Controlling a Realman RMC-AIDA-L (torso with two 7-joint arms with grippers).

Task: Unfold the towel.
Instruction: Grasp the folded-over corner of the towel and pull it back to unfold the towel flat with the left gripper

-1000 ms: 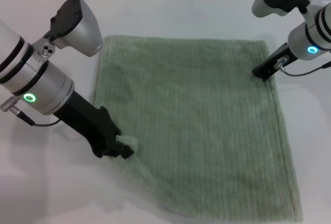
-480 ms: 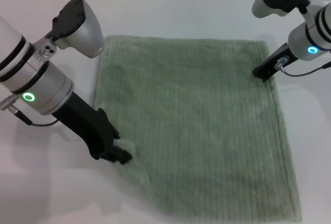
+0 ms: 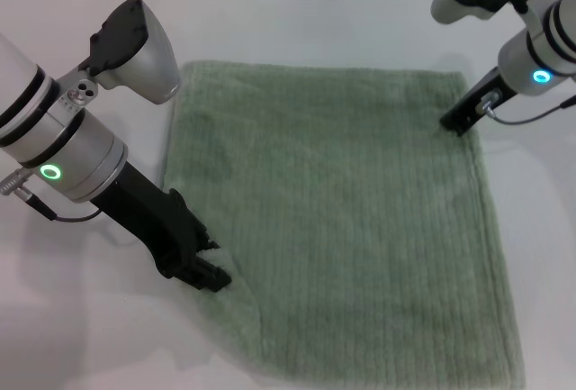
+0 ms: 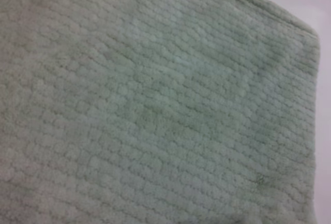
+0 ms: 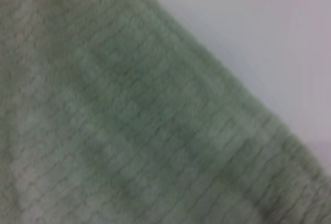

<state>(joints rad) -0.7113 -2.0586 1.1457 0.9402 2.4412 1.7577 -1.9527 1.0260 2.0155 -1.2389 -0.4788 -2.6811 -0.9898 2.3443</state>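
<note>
Green towel (image 3: 342,219) now lies flat; its lifted near-left corner has dropped. Left gripper (image 3: 209,273) is opening, that corner still between its fingers. Right gripper (image 3: 453,123) at the far-right edge: cannot tell.

The white bench (image 3: 297,25) carries one thing, the towel (image 3: 342,219), a sage-green ribbed cloth spread flat in a single layer across its middle. Bare bench shows along the far side and to the towel's left and right; the near-left corner is slightly rumpled.
</note>
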